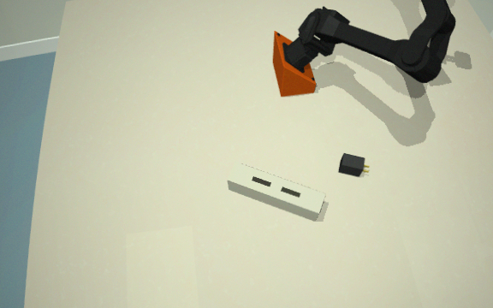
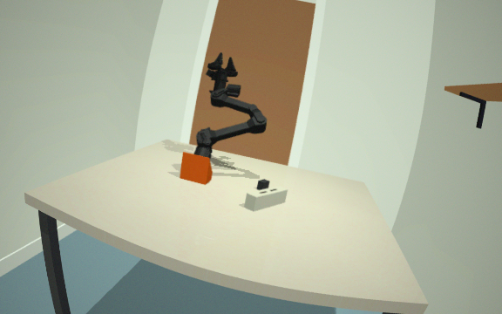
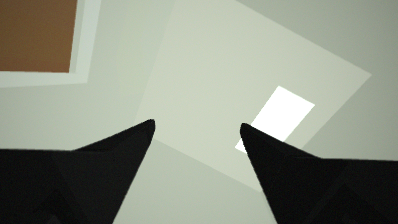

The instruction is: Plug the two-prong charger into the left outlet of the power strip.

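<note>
A black two-prong charger (image 1: 352, 165) (image 2: 263, 184) lies on the table, its brass prongs pointing right in the top view. The white power strip (image 1: 275, 198) (image 2: 265, 201) lies near it, with two dark outlet slots facing up; both slots show bare. The charger and the strip are apart in the top view. My gripper (image 2: 226, 58) (image 3: 198, 125) is open and empty, raised high above the table and pointing up, far from the charger and the strip. It is out of the frame in the top view, and neither object shows in the wrist view.
The orange base block (image 1: 296, 81) (image 2: 195, 168) carries the black arm (image 1: 368, 40) (image 2: 235, 129) at the table's back. The table (image 1: 144, 128) (image 2: 168, 218) bears all of this. A brown shelf (image 2: 495, 92) is on the wall at the right in the exterior view.
</note>
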{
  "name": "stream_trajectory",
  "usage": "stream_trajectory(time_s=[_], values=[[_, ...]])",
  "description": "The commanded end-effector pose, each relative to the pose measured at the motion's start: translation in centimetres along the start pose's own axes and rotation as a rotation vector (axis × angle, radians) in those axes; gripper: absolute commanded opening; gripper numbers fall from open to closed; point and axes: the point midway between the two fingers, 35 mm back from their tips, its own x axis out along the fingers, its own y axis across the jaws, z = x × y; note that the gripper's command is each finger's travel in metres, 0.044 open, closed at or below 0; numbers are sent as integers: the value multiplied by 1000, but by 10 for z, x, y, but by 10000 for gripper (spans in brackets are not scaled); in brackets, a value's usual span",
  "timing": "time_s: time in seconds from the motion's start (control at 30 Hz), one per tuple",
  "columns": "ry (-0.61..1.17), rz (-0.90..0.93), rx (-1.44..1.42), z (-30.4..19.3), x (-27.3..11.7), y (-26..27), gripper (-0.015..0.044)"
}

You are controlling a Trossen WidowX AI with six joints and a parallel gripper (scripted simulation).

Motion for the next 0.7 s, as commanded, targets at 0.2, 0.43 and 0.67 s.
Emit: stream_trajectory(time_s=[0.2, 0.43, 0.67], values=[[-15, -23, 9, 9, 3, -10, 440], [-27, -60, 20, 19, 7, -27, 440], [-31, -105, 28, 26, 11, -46, 440]])
